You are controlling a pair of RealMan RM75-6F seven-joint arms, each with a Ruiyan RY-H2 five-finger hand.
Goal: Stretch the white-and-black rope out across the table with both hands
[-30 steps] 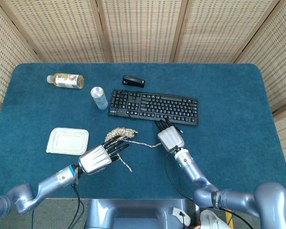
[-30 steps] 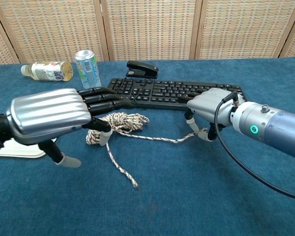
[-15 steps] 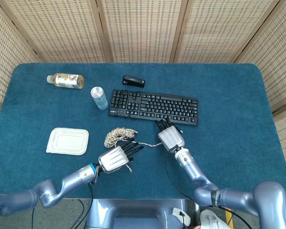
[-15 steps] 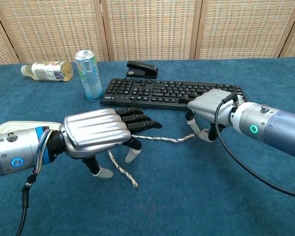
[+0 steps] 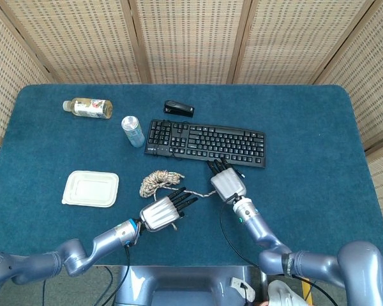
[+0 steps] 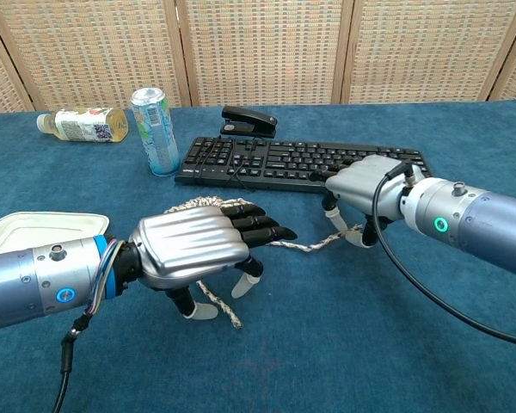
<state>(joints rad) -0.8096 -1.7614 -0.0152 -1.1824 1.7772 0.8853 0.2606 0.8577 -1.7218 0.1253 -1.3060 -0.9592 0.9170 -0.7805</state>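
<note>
The white-and-black rope [image 5: 157,180] lies partly coiled in front of the keyboard. One strand [image 6: 312,246] runs right from the coil to my right hand [image 6: 365,190], which pinches the rope's end between thumb and fingers just in front of the keyboard. My left hand [image 6: 202,249] hovers over the rope's other loose tail [image 6: 221,309] with fingers spread and pointing right, holding nothing; it hides most of the coil in the chest view. In the head view the left hand [image 5: 161,213] sits just below the coil, and the right hand [image 5: 228,184] is a short way to its right.
A black keyboard [image 5: 206,140] lies right behind the right hand. A stapler [image 5: 179,108], a drink can [image 5: 133,131] and a lying bottle [image 5: 88,107] are farther back on the left. A white lidded container [image 5: 90,189] sits left of the coil.
My left hand has moved right and down, from over the coil to over the loose tail, closer to the right hand. The right hand has stayed put.
</note>
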